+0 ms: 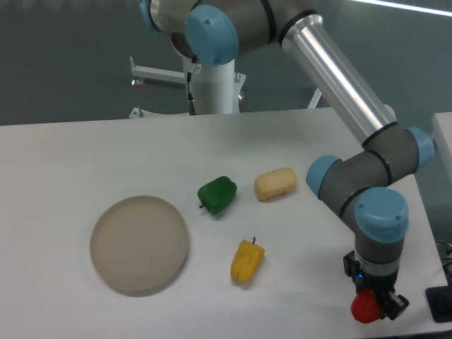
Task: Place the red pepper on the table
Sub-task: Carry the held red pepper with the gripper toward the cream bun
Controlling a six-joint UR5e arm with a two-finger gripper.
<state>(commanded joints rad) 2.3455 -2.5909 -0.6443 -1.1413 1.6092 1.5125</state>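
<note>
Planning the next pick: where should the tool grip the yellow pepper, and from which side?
Come from above and close across the middle of the yellow pepper. It lies on its side with the stem pointing away from the camera, and the table around it is bare.

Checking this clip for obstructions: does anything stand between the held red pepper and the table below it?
Nothing visible does. The gripper holds the red pepper near the table's front right edge; the yellow pepper lies well aside.

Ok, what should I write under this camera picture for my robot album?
Robot gripper holding the red pepper low over the white table, far from the green pepper, yellow pepper and plate.
</note>
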